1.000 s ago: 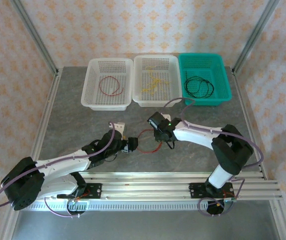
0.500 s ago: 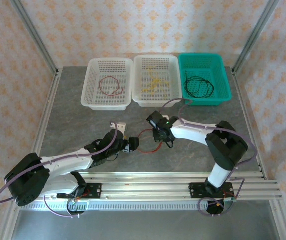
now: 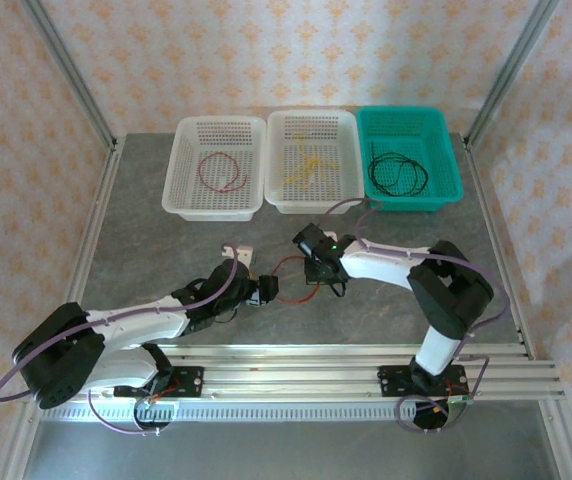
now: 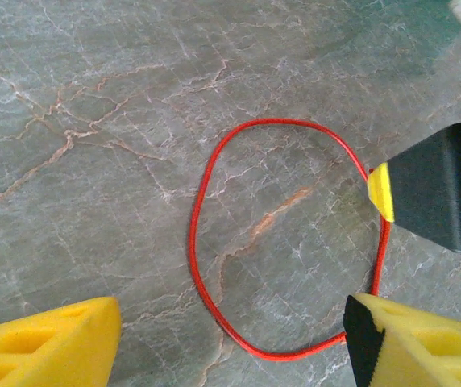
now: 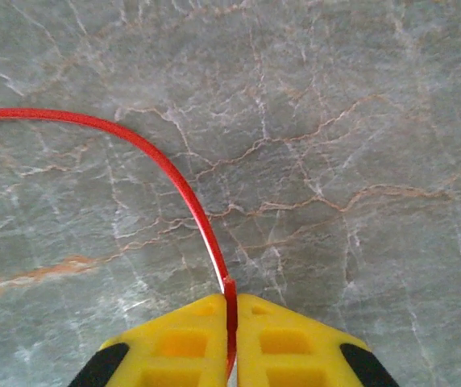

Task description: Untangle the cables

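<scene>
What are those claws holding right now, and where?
The right gripper pinches the red cable at one side of its loop. The left gripper is open, holding nothing.

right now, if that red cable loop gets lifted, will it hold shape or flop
Probably floppy: the red cable is thin and lies in a loose loop, so it should sag from the right gripper, shut on one strand. Likely very light. Pushed, it would likely deform, not roll.
</scene>
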`<state>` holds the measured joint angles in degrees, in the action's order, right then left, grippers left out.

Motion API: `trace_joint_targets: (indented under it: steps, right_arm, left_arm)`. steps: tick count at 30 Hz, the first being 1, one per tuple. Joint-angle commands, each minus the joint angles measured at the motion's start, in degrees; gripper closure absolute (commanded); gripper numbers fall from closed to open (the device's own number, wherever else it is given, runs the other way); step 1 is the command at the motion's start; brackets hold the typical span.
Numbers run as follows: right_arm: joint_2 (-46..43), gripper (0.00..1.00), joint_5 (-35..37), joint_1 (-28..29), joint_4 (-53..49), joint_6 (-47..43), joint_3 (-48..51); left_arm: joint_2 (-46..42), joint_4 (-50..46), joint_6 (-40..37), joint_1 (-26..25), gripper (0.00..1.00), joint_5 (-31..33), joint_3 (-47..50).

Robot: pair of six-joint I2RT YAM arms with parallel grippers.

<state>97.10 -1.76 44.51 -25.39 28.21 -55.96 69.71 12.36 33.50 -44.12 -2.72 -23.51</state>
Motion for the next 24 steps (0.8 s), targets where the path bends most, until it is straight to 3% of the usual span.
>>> trace_joint_targets:
  steps: [1, 7, 17, 24]
  right_arm:
    - [-5.2, 0.94, 0.1, -0.7, 3.3, -0.6, 2.3]
    - [-11.0, 1.0, -1.5, -1.8, 7.2, -3.2, 6.7]
    - [-20.0, 1.0, -1.1, -2.6, 9.1, -7.3, 8.2]
    - [-21.7, 1.0, -3.7, -5.4, 4.2, -3.3, 3.5]
  left_arm:
    - [0.6, 5.9, 3.4, 1.6, 0.26, -2.9, 0.2]
    - [0.0, 7.4, 3.6, 5.0, 0.26, -5.9, 0.7]
    - [2.4, 10.4, 1.4, 7.4, 0.25, -12.1, 0.2]
    - [-0.5, 10.7, -8.7, 7.1, 0.25, -16.6, -3.6]
